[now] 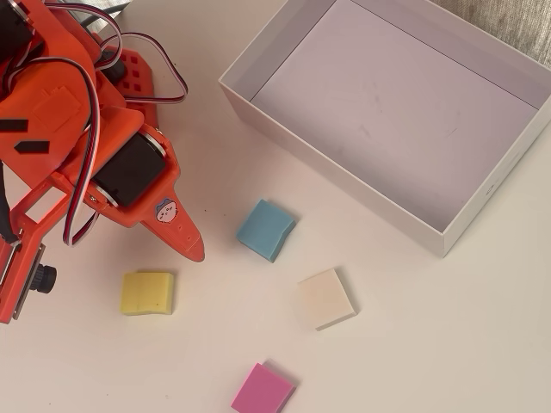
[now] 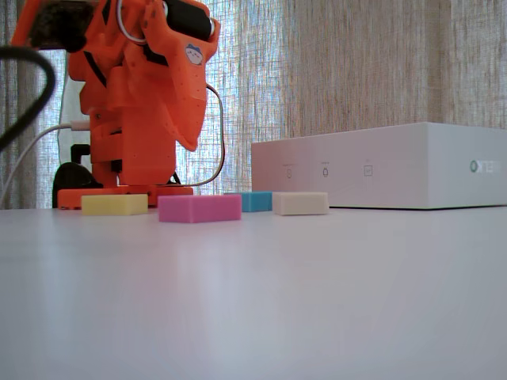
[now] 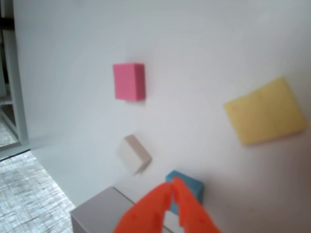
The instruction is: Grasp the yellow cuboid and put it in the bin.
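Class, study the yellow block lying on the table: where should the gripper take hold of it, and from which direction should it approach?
Probably from straight above. The yellow cuboid lies flat and low, apart from the other blocks, so its only graspable faces are its thin side walls. Close the gripper across two opposite straight edges, at mid-length.

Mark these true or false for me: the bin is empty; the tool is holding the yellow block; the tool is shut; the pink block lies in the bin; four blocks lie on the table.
1. The bin is empty: true.
2. The tool holds the yellow block: false, the block lies free on the table.
3. The tool is shut: true, in the wrist view its fingertips meet on nothing.
4. The pink block lies in the bin: false, it is on the table.
5. Four blocks lie on the table: true, with the blue block and cream block.
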Available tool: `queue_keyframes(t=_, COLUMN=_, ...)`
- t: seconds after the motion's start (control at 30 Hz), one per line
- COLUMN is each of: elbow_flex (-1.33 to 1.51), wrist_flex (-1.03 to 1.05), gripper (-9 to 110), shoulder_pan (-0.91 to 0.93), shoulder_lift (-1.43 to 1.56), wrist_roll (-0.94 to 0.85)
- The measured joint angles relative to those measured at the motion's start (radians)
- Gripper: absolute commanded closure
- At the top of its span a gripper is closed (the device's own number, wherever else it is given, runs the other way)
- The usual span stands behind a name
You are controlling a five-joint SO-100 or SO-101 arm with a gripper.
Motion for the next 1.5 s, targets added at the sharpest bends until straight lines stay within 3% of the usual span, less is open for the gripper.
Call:
queue_keyframes(t=0.63, elbow_flex=0.000, wrist_flex=0.000, gripper=109, shoulder_pan=-0.009, shoulder_lift=0.000, wrist_roll=-0.014)
queue_keyframes(t=0.77, elbow_flex=-0.003, wrist_flex=-0.020, gripper=98, shoulder_pan=-0.008, shoulder_lift=-0.009, wrist_roll=0.002)
queue_keyframes(t=0.93, elbow_flex=-0.198, wrist_flex=-0.147, gripper=76, shoulder_pan=-0.048, shoulder_lift=-0.232, wrist_roll=0.202)
queue_keyframes(t=1.07, elbow_flex=-0.494, wrist_flex=-0.172, gripper=74, shoulder_pan=-0.071, shoulder_lift=-0.546, wrist_roll=0.399)
queue_keyframes(t=1.23, elbow_flex=-0.851, wrist_flex=-0.035, gripper=74, shoulder_pan=-0.072, shoulder_lift=-0.976, wrist_roll=0.640)
queue_keyframes(t=1.5, elbow_flex=-0.968, wrist_flex=0.109, gripper=71, shoulder_pan=0.054, shoulder_lift=-1.341, wrist_roll=0.805)
